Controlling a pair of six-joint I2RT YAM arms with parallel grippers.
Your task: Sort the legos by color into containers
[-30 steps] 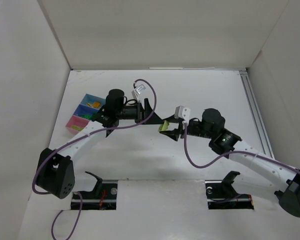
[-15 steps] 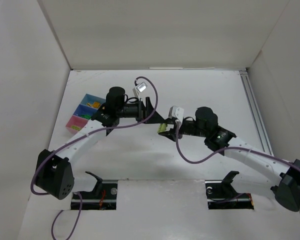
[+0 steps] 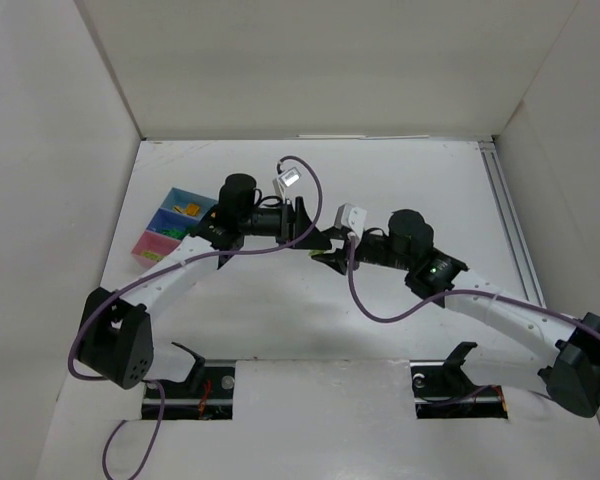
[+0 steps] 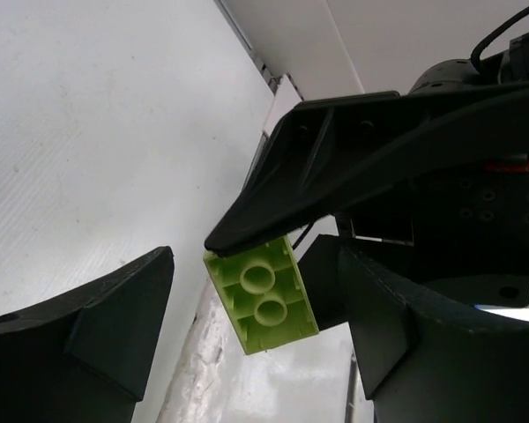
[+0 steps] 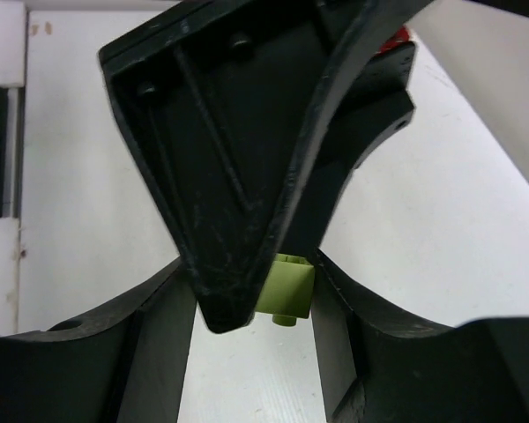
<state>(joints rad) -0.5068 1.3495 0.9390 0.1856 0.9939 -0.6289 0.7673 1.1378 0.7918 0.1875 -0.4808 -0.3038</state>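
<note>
A pale yellow-green lego [image 4: 260,295] hangs above the table at mid-scene, its hollow underside showing in the left wrist view. My right gripper [image 5: 254,291] is shut on the lego [image 5: 289,289]. My left gripper [image 4: 251,264] is open, one finger on each side of the brick with a gap on the left side. In the top view the left gripper [image 3: 313,230] and the right gripper [image 3: 327,256] meet tip to tip and hide the brick. The containers sit at the far left: light blue [image 3: 183,200], darker blue [image 3: 163,218], pink [image 3: 146,246], with small pieces inside.
White walls close in the table on the left, back and right. A metal rail [image 3: 507,225] runs along the right edge. Purple cables loop over both arms [image 3: 302,170]. Two black mounts stand at the near edge [image 3: 190,362].
My right arm carried the brick leftward to the left gripper. The left gripper reached right around it, and its jaws have narrowed.
</note>
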